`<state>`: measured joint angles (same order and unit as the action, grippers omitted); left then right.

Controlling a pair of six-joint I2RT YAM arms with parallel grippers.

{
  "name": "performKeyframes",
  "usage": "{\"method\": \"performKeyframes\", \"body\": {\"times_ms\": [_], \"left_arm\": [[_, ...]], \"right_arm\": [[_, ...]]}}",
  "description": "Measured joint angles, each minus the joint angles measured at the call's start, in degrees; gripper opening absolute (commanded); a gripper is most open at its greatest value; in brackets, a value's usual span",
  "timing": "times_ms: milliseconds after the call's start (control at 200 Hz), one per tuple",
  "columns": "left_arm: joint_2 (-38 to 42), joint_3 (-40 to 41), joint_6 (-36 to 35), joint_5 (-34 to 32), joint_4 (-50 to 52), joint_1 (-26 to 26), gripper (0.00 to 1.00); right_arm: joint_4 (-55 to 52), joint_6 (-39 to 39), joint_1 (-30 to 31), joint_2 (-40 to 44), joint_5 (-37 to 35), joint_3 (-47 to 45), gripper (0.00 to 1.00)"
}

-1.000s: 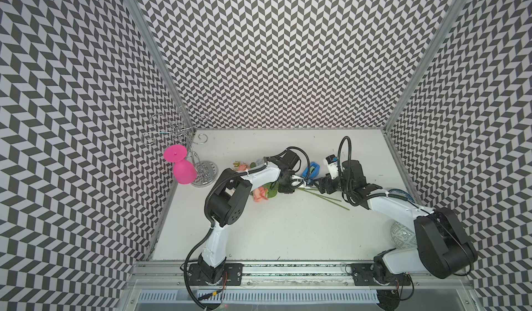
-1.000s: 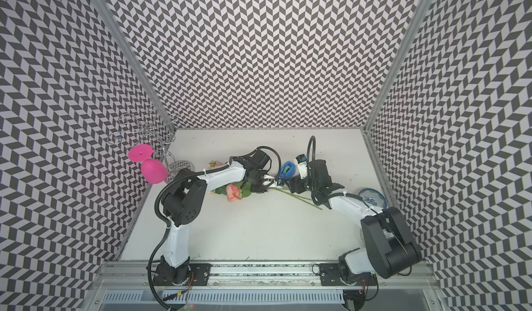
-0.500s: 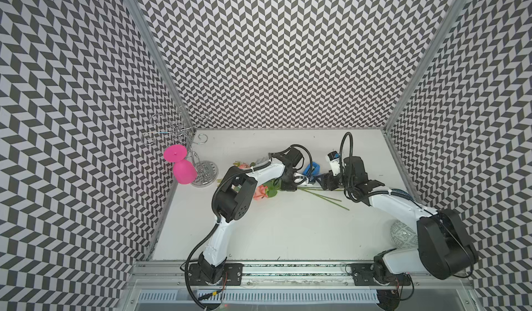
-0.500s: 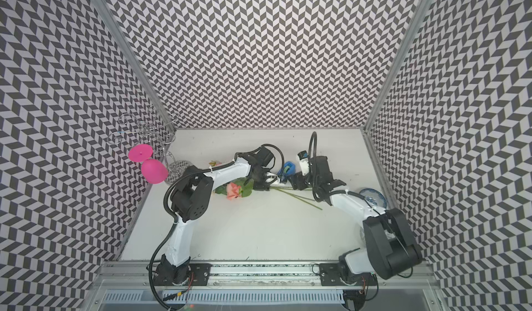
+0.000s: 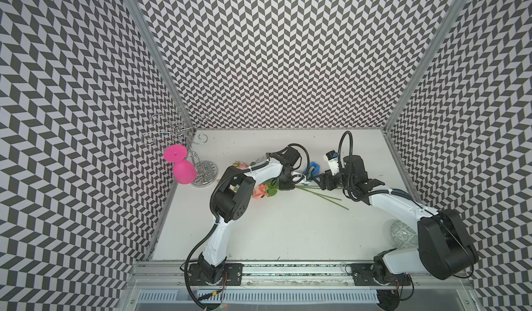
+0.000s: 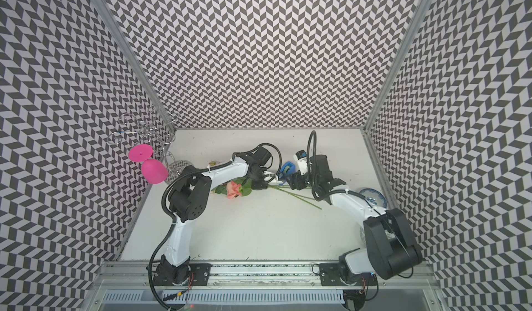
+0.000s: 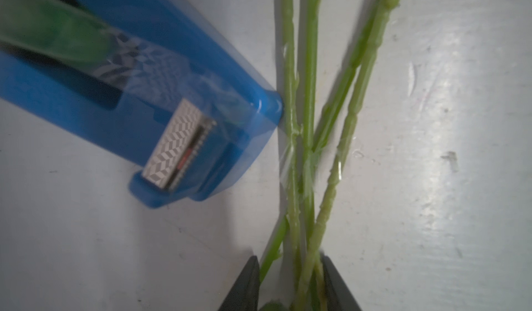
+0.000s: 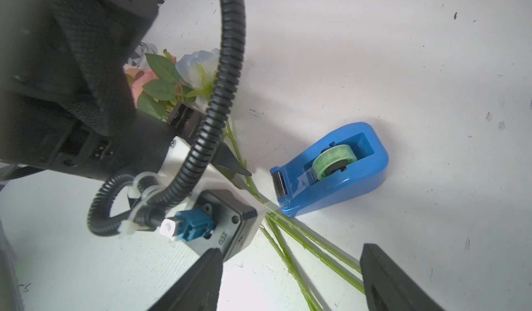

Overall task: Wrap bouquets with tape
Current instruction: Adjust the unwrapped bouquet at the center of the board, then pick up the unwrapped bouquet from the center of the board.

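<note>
The bouquets lie on the white table as one bunch, with a peach bloom (image 5: 260, 191) (image 6: 233, 189) to the left and thin green stems (image 5: 322, 196) (image 7: 308, 122) (image 8: 299, 237) fanning right. My left gripper (image 5: 296, 183) (image 6: 269, 183) (image 7: 289, 269) is part open around the gathered stems. The tape sits in its blue dispenser (image 5: 313, 169) (image 6: 288, 168) (image 7: 144, 93) (image 8: 345, 174) right behind the stems. A clear strip (image 7: 293, 157) runs from it across them. My right gripper (image 5: 322, 180) (image 6: 293, 181) (image 8: 290, 250) hangs open just above the stems' loose ends, holding nothing.
A pink goblet (image 5: 184, 171) hangs upside down on a wire rack (image 5: 204, 173) in the back left corner. A patterned bowl (image 5: 403, 234) and a blue-and-white dish (image 6: 371, 196) sit by the right wall, partly behind my right arm.
My left arm's elbow has shifted slightly to the right, with the gripper staying on the stems. The right gripper has hardly moved and its jaws have narrowed a little.
</note>
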<state>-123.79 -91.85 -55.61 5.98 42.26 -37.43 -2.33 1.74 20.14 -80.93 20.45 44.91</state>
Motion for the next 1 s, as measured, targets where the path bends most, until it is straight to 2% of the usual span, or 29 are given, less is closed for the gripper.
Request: {"method": "performKeyframes", "body": {"times_ms": [85, 115, 130, 135, 255, 491, 701, 856, 1001], "left_arm": [[-1.66, -1.25, 0.76, 1.07, 1.88, -0.09, 0.24], [-2.08, -1.84, 1.25, 1.53, 2.58, -0.13, 0.13], [-2.29, -2.14, 0.94, 1.84, 2.89, -0.2, 0.01], [-2.34, -2.23, 0.98, 1.92, 3.02, -0.2, 0.0], [-2.1, -1.95, 1.57, 3.13, 1.75, -0.81, 0.0], [4.59, 7.69, 1.22, 2.58, -7.76, -0.81, 0.0], [7.34, 10.58, -0.52, -0.04, -8.0, -0.85, 0.0], [8.92, 10.73, -2.03, -0.79, -8.0, -0.85, 0.0], [11.04, 11.26, -2.84, -0.74, -8.59, -0.85, 0.0]], "right_arm": [[-0.68, 0.02, 0.0, 0.02, 0.57, 0.04, 0.77], [-1.05, 0.0, 0.0, 0.02, 0.7, 0.04, 0.77], [-1.25, 0.0, 0.0, 0.04, 0.79, 0.04, 0.77], [-1.31, -0.02, 0.0, 0.07, 0.81, 0.04, 0.77], [-2.36, -0.07, 0.0, 1.33, 0.92, -0.39, 0.76], [-1.95, 0.02, 0.0, 3.13, 1.25, -2.34, 0.74], [-1.68, -0.28, 0.37, 3.1, -0.15, -3.23, 0.76], [-1.44, -4.66, 2.99, 2.84, -3.08, -3.52, 0.8], [-1.09, -10.29, 3.96, 1.05, -3.32, -3.52, 0.8]]}}
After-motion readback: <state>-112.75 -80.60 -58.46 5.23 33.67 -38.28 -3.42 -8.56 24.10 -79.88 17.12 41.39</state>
